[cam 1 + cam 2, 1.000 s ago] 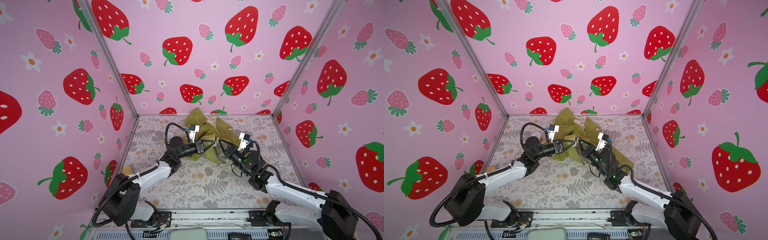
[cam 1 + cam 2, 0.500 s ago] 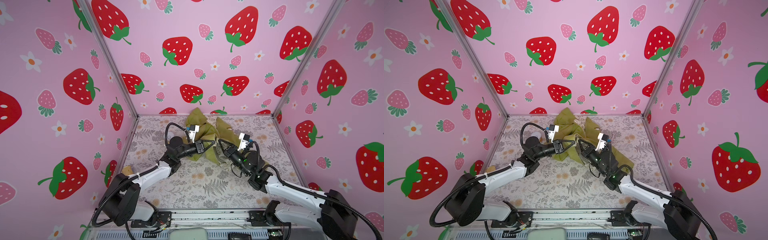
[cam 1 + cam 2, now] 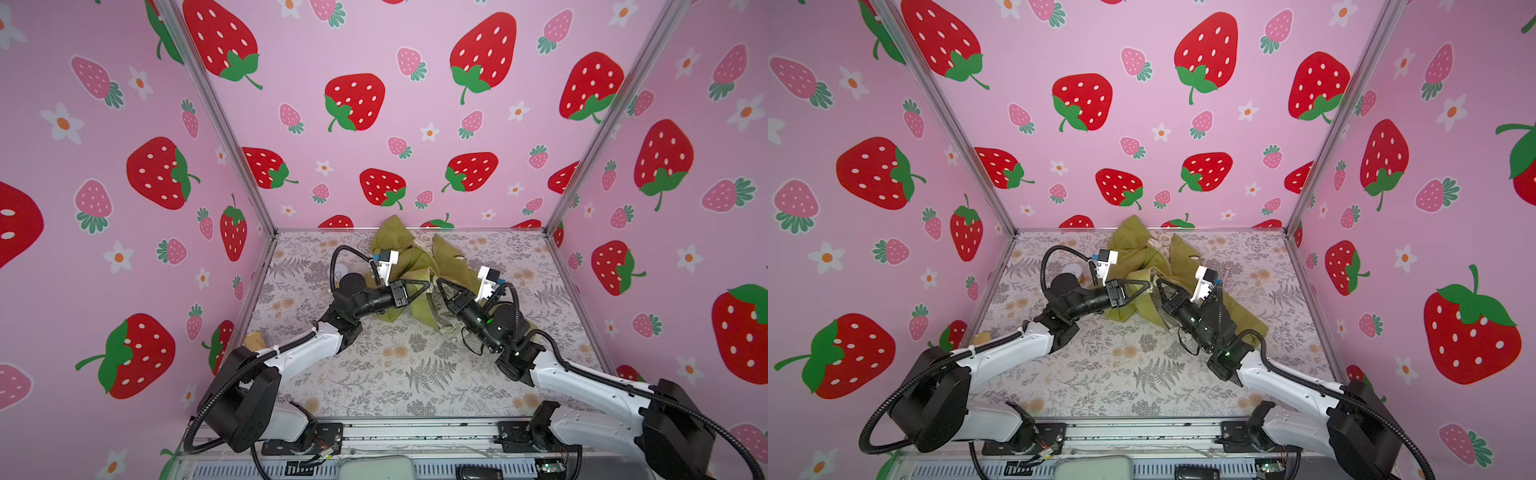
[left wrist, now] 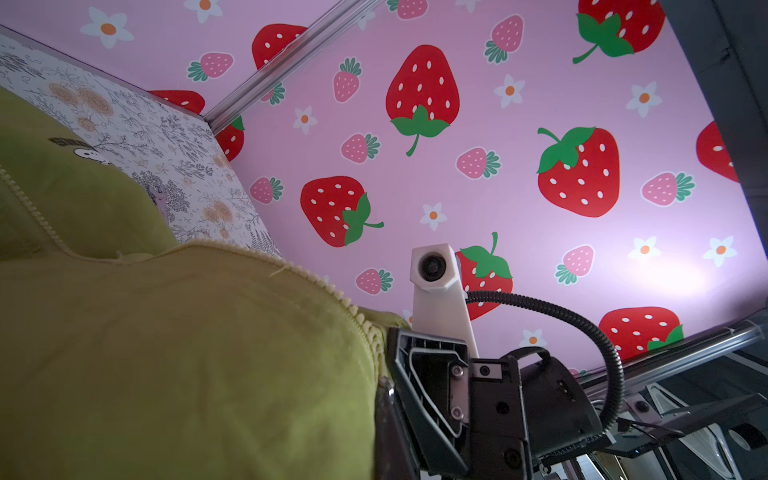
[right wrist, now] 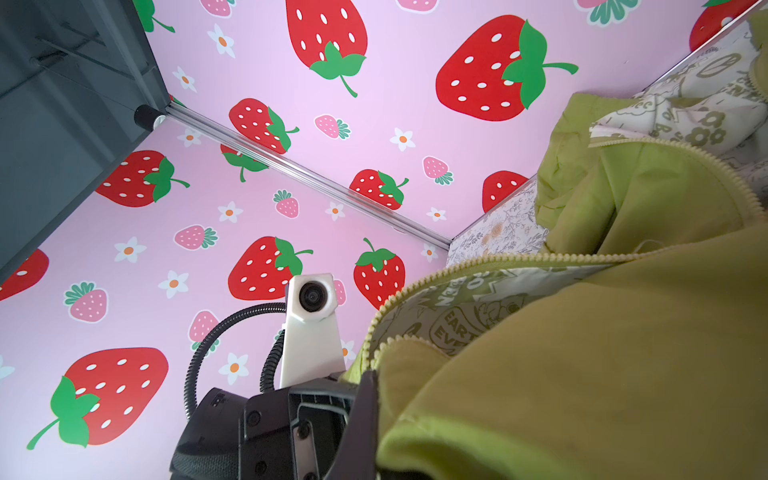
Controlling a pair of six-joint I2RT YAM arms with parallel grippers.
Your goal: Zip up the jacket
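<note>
Toward the middle of the table's back edge, the two arms meet nose to nose. The left gripper (image 3: 428, 283) is clamped tight on a fold of the jacket (image 3: 444, 253). The right gripper (image 3: 438, 280) is pinched just as narrow on the opposite front edge, tips almost touching and seemingly raised off the table (image 3: 395, 365). Why hold it like this? My read: each arm takes one half of the opening so the two rows of zipper teeth (image 4: 328, 287) can be lined up side by side at their ends. From the right wrist view, teeth run along an edge that folds back to show the cream printed lining (image 5: 457, 316), so the front is plainly open. Slider, pull tab? Can't spot either. The rest of the olive jacket lies bunched behind the grippers, reaching the strawberry wall (image 3: 291, 54) at the back. Zipping hasn't begun, I'd say; alignment comes first.
</note>
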